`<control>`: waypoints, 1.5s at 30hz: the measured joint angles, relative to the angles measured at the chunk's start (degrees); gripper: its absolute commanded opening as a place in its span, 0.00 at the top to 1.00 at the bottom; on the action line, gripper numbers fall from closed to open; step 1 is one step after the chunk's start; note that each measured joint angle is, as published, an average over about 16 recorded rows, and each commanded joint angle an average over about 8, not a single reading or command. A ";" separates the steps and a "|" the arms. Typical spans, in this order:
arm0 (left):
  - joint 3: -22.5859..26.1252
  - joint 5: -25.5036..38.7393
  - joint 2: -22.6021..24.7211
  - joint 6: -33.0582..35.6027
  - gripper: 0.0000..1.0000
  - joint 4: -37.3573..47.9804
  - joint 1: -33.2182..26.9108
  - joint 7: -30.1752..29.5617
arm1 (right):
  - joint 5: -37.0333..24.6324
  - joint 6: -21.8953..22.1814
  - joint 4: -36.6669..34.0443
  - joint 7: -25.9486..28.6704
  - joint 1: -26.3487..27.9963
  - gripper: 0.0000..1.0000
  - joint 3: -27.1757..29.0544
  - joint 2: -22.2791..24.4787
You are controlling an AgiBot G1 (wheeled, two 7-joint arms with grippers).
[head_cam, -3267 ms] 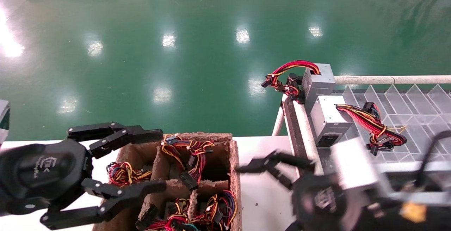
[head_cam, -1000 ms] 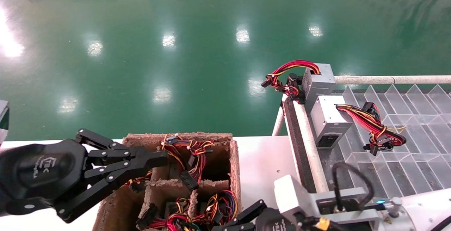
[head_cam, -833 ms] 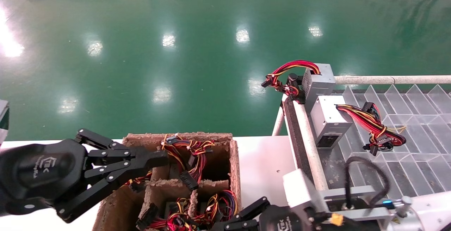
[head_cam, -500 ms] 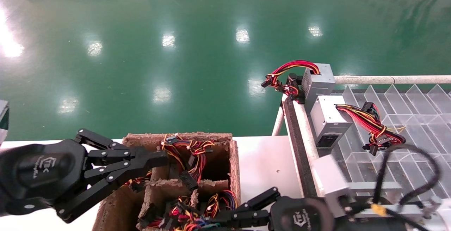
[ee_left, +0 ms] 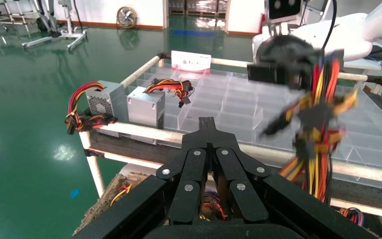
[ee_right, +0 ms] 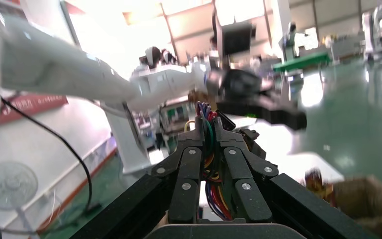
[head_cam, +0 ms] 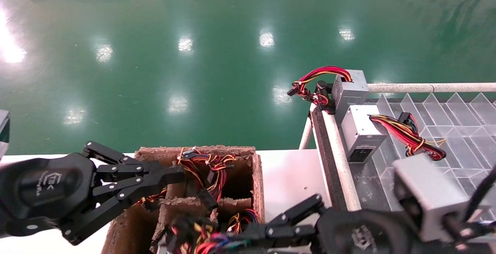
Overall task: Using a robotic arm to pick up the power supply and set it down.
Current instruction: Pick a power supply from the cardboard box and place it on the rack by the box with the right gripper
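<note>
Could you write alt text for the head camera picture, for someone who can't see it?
The right end effector, shut on a wire bundle, lifts it from a cardboard crate. The left end effector rests shut at the crate's left; two grey power supplies sit on a clear-divider rack.

Two black claws show, the left claw (head_cam: 170, 176) and the right claw (head_cam: 248, 232). Two grey power supplies (head_cam: 350, 87) (head_cam: 360, 132) sit on one clear divided tray (head_cam: 457, 110). One brown cardboard box (head_cam: 257, 184) holds several wire bundles (head_cam: 205, 165).
</note>
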 measured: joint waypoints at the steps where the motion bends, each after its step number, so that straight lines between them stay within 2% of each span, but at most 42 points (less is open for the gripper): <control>1: 0.00 0.00 0.00 0.00 1.00 0.00 0.00 0.00 | 0.84 0.00 0.10 -0.27 0.17 1.00 -0.34 0.09; 16: 0.00 0.00 0.00 0.00 1.00 0.00 0.00 0.00 | 12.39 -0.11 2.19 -3.26 2.99 1.00 -3.10 1.89; 26: 0.00 0.00 0.00 0.00 1.00 0.00 0.00 0.00 | 19.04 -0.23 4.08 -4.17 2.50 1.00 -2.68 6.35; 34: 0.00 0.00 0.00 0.00 1.00 0.00 0.00 0.00 | 23.51 -0.27 4.42 -5.19 -0.65 1.00 -1.49 11.93; 45: 0.00 0.00 0.00 0.00 1.00 0.00 0.00 0.00 | 29.57 -0.24 0.83 -7.62 -8.82 1.00 0.96 17.85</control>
